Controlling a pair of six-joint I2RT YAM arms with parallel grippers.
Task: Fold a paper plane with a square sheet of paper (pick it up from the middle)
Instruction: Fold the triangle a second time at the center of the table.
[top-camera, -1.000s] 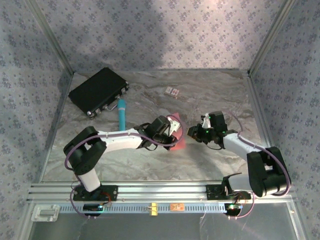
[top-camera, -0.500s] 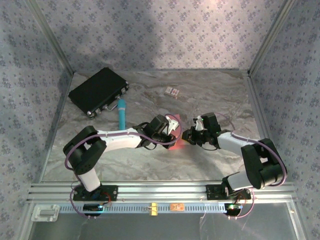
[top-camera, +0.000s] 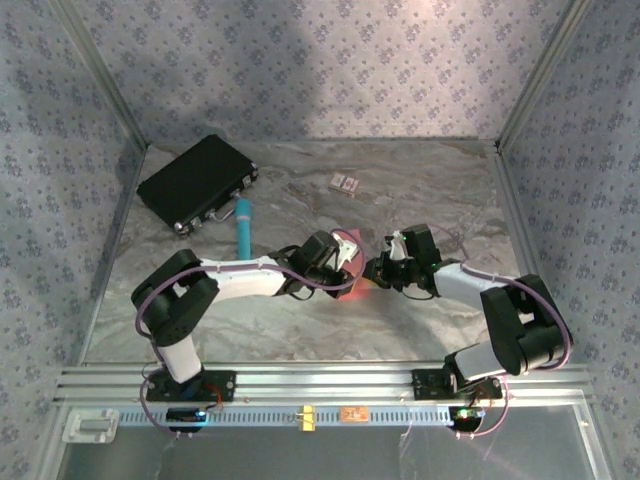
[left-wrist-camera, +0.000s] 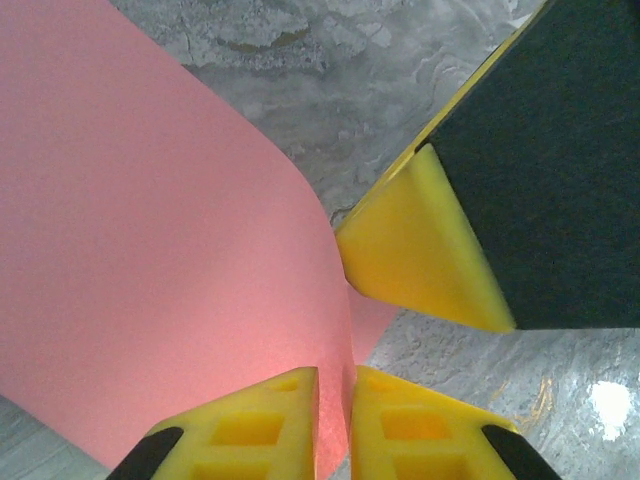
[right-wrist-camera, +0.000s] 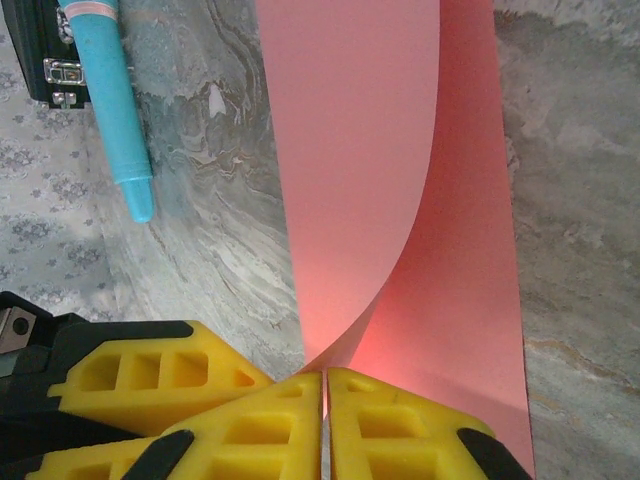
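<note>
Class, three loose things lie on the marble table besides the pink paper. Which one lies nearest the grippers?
The teal marker, lying just left of the pinched salmon-pink paper sheet; the black case and small patterned card sit farther back.

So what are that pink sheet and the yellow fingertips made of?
The pink sheet looks like thin matte paper: it bends in a smooth curl without creasing. The yellow fingertips look like moulded or printed plastic, judging by their hollow, ribbed cells and dull surface.

left arm: reaches from lower left toward frame centre
left gripper (top-camera: 345, 268): fingers nearly together
right arm: bent inward from lower right
right gripper (top-camera: 382, 270): clamped tight, tip beside the left's
</note>
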